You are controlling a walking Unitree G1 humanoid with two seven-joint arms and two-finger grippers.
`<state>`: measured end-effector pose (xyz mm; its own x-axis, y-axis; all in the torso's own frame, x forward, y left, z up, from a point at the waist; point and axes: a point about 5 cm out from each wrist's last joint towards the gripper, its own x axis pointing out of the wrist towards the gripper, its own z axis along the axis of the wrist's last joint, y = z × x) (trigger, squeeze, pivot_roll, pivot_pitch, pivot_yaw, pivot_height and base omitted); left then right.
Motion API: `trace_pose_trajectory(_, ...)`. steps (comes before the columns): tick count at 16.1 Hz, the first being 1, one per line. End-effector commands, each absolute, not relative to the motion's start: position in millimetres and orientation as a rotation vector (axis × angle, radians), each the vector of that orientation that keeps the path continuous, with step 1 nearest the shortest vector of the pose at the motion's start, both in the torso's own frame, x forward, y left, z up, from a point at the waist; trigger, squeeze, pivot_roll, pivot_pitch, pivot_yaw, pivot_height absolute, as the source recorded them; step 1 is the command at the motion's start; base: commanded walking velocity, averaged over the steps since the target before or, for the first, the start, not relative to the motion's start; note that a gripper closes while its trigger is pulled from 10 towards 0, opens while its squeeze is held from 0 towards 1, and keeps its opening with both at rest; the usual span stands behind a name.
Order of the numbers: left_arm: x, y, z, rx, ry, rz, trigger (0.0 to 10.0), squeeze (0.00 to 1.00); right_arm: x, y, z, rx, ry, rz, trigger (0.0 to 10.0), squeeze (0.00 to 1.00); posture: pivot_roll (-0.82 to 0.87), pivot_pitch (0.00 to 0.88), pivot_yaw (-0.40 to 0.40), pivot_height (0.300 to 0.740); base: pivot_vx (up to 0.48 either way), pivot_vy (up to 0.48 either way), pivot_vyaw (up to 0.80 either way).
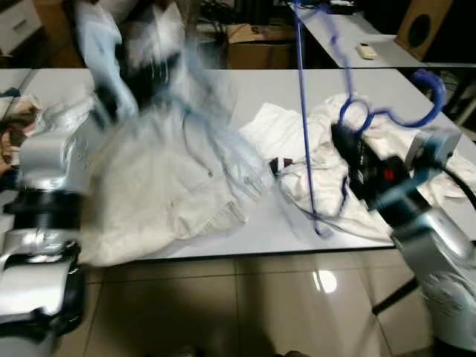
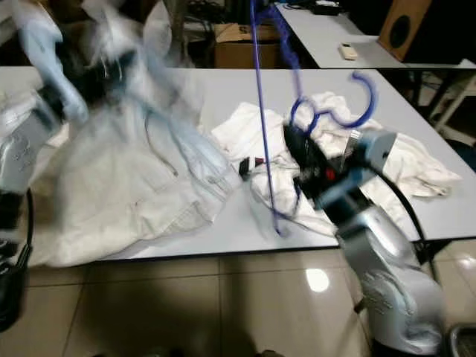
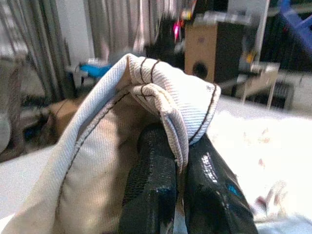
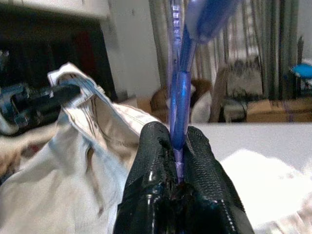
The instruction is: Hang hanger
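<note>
Right end effector (image 4: 178, 161) clamped on the blue hanger (image 1: 301, 111), fingers (image 4: 151, 161) pinching a thin rod of it; held above the worktop's front right part, over a heap of white cloth (image 1: 327, 171). Hanger's long rod standing near upright, hook (image 1: 431, 93) curling out toward the right edge.

Left end effector (image 3: 180, 180) closed on a stitched hem of the pale shirt (image 1: 163, 186), lifted high over the worktop's left part; rest of the shirt draping down to the front edge. Much blur here, so the exact fold cannot be told.

Best done, by judgement: keep the hem taut and raised with the left, steer a hanger arm into the shirt's opening with the right, slowly, without loosening either pinch. Thin rod may twist between the pads, so worth keeping the pull in line with the fingers.

In the way: the white heap right under the hanger, liable to snag its lower end. Further off, a cardboard box (image 1: 256, 46) past the far edge, a second table with a remote (image 1: 366, 50), a speaker (image 1: 424, 26) at the far right. Clutter (image 1: 18, 123) by the left edge.
</note>
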<state>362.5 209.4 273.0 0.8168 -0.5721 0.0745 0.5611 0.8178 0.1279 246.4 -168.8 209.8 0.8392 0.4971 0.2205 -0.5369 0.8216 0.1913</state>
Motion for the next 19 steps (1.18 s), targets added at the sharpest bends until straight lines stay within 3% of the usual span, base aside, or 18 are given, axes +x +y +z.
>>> trace_pose_trajectory(1,358,210,299,0.196,-0.168,-0.632,0.0,0.00,241,-166,211,0.222,-0.147,0.616,10.0,0.00,-0.11,0.000,0.007,0.740,0.000,0.000,0.00)
trace_pose_trajectory(5,359,218,308,0.217,-0.190,-0.597,0.0,0.00,216,-168,193,0.117,0.055,0.823,10.0,0.00,-0.09,0.000,0.012,0.740,0.000,0.000,0.00)
trace_pose_trajectory(11,357,205,308,0.209,-0.164,-0.700,0.0,0.00,210,-165,184,0.100,0.140,0.903,10.0,0.00,-0.08,0.000,0.009,0.740,0.000,0.000,0.00)
trace_pose_trajectory(16,313,181,284,0.340,0.030,-1.185,0.0,0.00,232,-170,183,0.045,0.181,0.905,10.0,0.00,-0.07,0.000,-0.023,0.740,0.000,0.000,0.00)
trace_pose_trajectory(19,295,180,278,0.382,0.168,-1.350,0.0,0.00,240,-174,184,-0.007,0.222,0.958,10.0,0.00,-0.06,0.000,-0.043,0.740,0.000,0.000,0.00)
